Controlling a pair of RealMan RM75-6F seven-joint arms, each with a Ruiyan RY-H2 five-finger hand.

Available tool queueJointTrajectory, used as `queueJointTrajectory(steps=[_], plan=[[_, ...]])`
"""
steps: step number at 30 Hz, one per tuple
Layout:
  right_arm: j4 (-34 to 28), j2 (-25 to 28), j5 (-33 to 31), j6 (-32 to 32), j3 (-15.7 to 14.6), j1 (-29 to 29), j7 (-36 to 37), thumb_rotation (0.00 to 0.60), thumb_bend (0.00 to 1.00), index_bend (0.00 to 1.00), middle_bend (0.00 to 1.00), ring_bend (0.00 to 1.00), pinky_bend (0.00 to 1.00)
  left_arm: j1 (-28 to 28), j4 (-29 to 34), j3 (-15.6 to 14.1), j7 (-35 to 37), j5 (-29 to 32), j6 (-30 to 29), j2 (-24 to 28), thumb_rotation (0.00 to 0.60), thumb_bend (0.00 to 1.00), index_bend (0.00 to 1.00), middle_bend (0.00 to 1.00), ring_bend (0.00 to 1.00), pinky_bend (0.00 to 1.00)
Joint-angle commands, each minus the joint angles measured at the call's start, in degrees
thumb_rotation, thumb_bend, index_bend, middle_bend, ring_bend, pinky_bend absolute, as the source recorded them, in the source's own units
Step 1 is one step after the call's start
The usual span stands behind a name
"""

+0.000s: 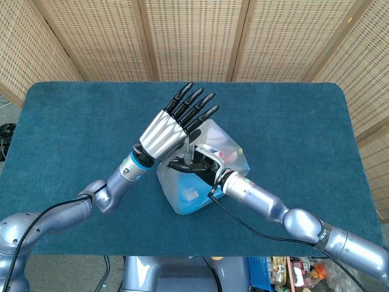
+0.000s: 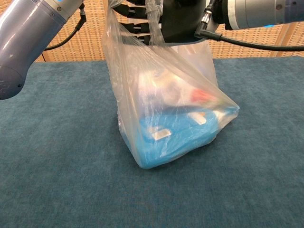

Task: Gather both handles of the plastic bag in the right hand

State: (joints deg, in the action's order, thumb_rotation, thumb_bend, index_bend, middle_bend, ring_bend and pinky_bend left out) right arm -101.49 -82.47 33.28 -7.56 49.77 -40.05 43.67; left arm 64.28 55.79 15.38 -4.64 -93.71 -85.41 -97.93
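Plastic bag (image 2: 171, 114) sits mid-table on the blue cloth (image 1: 73, 121), blue box and small items inside, handles (image 2: 154, 21) drawn up taut. Right hand (image 1: 196, 165) has its fingers curled through the handles at the bag's top, gripping them. Left hand (image 1: 173, 125) hovers just above, flat, fingers spread, holding nothing. Risk: thin film slips off curled fingers if one loop is only partly caught; the bag would sag left.

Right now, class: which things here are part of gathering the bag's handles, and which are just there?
Part of the job:
plastic bag
handles
right hand, gripping the handles
left hand, fingers spread

Just there:
blue pack inside the bag
table
wicker screen
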Motion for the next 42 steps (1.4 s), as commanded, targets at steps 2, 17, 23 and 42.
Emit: queueJointTrajectory(steps=[2, 17, 23, 42], plan=[[0.02, 0.29, 0.36, -0.97, -0.80, -0.57, 0.09, 0.600, 0.35, 0.41, 0.44, 0.25, 0.26, -0.12, -0.48, -0.19, 0.32, -0.21, -0.07, -0.25, 0.600, 0.39, 0.00, 0.00, 0.00, 0.00], [0.22, 1.62, 0.39, -3.67, -1.87, -2.05, 2.08, 0.600, 0.35, 0.38, 0.41, 0.20, 0.23, -0.65, -1.67, -0.42, 1.09, -0.43, -0.09, -0.01, 0.600, 0.39, 0.00, 0.00, 0.00, 0.00], [0.12, 1.86, 0.37, -5.11, -3.28, -3.14, 2.27, 0.600, 0.35, 0.36, 0.37, 0.14, 0.18, -0.43, -0.73, 0.12, 1.15, -0.42, -0.34, 0.19, 0.600, 0.38, 0.00, 0.00, 0.00, 0.00], [-1.07, 3.49, 0.75, -6.29, -4.05, -3.74, 3.90, 0.600, 0.35, 0.30, 0.24, 0.04, 0.15, -0.64, 0.83, 0.42, 0.31, -0.55, -0.15, 1.22, 0.600, 0.39, 0.00, 0.00, 0.00, 0.00]])
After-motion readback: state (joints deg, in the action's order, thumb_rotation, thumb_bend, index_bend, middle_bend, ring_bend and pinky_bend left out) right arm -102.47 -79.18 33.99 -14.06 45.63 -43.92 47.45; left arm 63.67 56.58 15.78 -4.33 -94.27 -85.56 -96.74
